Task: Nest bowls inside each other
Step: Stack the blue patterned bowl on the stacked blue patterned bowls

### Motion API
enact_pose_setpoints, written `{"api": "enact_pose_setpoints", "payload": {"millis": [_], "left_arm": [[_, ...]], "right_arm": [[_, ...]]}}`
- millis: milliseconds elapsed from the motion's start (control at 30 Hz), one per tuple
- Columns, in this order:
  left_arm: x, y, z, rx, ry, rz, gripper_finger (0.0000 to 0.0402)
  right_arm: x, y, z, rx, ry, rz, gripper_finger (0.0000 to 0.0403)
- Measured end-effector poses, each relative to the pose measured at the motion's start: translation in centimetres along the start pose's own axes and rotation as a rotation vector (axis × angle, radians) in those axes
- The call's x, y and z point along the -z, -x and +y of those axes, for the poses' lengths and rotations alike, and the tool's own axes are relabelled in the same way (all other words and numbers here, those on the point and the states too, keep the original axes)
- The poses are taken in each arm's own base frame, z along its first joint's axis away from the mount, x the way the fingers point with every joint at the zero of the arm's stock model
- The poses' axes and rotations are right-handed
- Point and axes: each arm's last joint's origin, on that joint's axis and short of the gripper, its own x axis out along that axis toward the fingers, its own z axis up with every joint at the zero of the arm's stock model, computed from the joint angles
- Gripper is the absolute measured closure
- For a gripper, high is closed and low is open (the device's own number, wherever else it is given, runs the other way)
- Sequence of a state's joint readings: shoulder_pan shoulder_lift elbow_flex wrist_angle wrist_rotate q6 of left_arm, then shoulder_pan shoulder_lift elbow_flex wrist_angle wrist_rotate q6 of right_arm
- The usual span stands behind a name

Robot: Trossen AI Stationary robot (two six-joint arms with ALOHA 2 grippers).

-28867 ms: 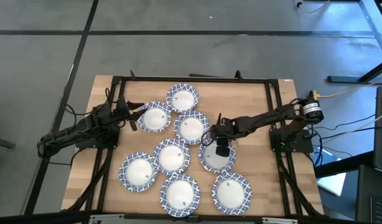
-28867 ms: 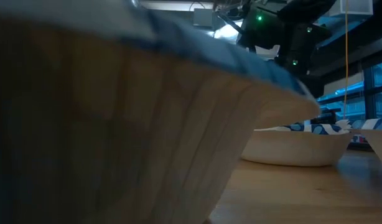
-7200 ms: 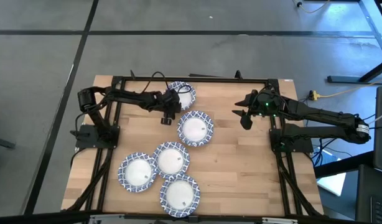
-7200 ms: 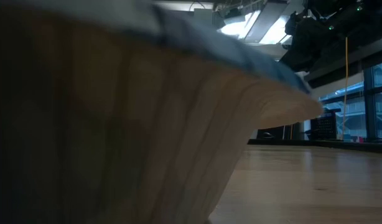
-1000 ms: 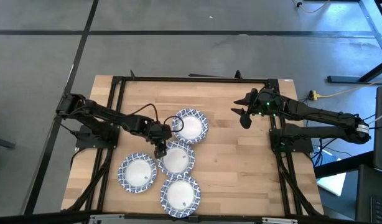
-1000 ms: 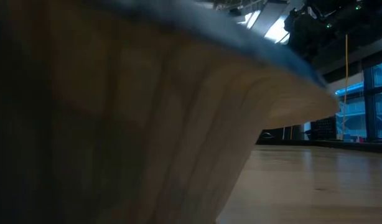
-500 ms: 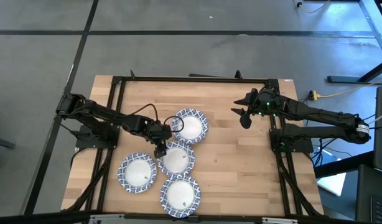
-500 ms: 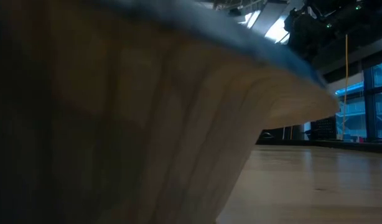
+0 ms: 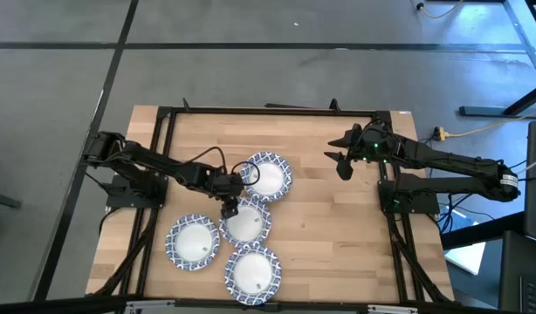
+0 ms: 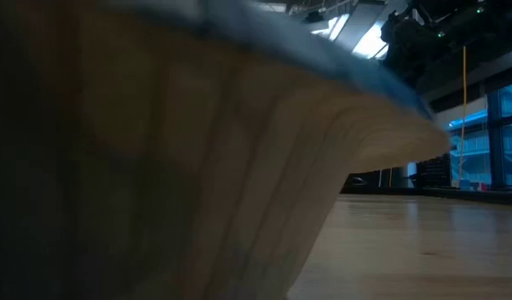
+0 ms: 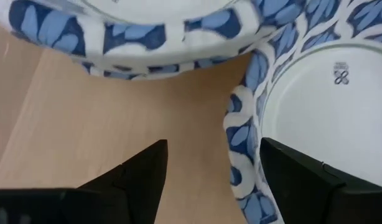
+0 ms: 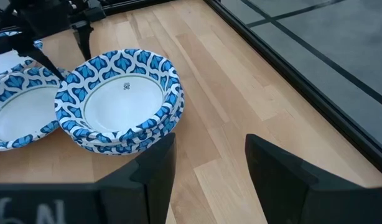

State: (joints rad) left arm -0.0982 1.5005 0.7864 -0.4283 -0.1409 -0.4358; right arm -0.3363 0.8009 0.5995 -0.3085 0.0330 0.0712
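A: Where are the small round bowls with the blue-and-white patterned rims being seen?

B: On the wooden slatted surface (image 9: 329, 218), four spots are being occupied. A nested stack of bowls (image 9: 266, 175) is being shown near the middle of the surface, and its layered rims are being made plain in the right wrist view (image 12: 119, 98). A single bowl (image 9: 246, 222) is being seen just beside it, toward the near edge, rims close together. Two more single bowls are being shown near the near edge: one toward the left edge (image 9: 194, 242), one beside it (image 9: 252, 271).

A: What is being done by the left hand?

B: The left hand (image 9: 230, 207) is being held low at the single bowl's rim (image 11: 241, 149), by the gap between it and the stack (image 11: 160, 31). Its fingers (image 11: 144, 171) are being kept spread wide, with that rim lying between them, and nothing is being gripped.

A: And the right hand?

B: The right hand (image 9: 341, 164) is being held toward the far right corner of the surface, well apart from the bowls, fingers (image 12: 272, 165) parted and empty.
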Motion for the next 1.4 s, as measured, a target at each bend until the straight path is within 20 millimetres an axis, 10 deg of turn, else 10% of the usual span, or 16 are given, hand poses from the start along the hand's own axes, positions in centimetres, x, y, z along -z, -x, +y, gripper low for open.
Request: {"api": "enact_pose_setpoints", "payload": {"millis": [833,1400], "left_arm": [[0.4,-1.6,-0.3,0.046,-0.005,0.078,0.0172],[0.3,-1.6,-0.2,0.062,0.016,0.078,0.0330]], "right_arm": [[0.0,0.0,0.0,-0.001,-0.002,-0.002,0.0210],[-0.1,0.0,0.0,-0.001,-0.004,-0.006,0.0210]]}}
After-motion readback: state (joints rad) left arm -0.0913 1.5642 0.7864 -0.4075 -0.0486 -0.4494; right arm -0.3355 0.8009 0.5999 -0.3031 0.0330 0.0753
